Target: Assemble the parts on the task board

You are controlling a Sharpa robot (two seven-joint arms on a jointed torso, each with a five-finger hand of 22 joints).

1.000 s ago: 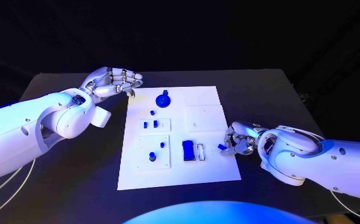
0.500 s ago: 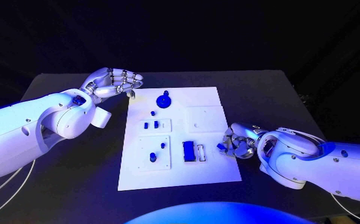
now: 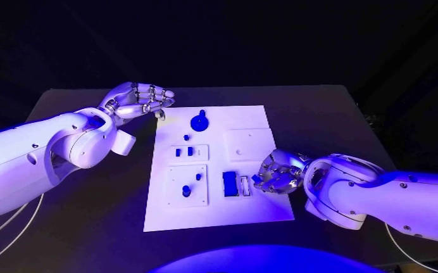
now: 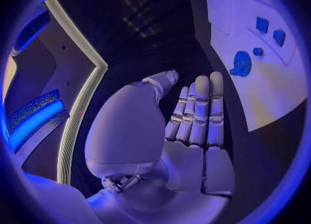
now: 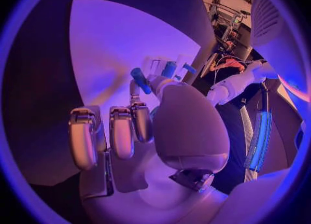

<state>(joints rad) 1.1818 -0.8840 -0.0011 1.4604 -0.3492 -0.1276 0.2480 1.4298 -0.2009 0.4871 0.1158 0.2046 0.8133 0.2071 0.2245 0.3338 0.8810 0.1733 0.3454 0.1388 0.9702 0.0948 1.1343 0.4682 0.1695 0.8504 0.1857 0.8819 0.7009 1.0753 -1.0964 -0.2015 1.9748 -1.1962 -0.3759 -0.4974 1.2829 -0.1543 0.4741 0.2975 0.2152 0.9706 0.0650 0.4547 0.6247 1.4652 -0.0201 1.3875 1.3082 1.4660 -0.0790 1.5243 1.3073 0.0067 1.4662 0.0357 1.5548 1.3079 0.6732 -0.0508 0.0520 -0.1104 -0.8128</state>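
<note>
1. Head view: the task board lies in the middle of the black table; the left hand hovers off the board's far left corner, fingers curled in, nothing in them; the right hand sits over the board's right edge, fingers bunched, just beside the blue block standing in its recess; a round blue part lies near the far edge, two small blue pieces stand in a small oblong plate, two blue pegs stand in the larger plate nearest the robot.
2. Left wrist view: the left hand shows fingers side by side, thumb alongside, holding nothing; the round blue part rests on the board beyond them.
3. Right wrist view: the right hand pinches a small blue part at its fingertips, right over the board.
</note>
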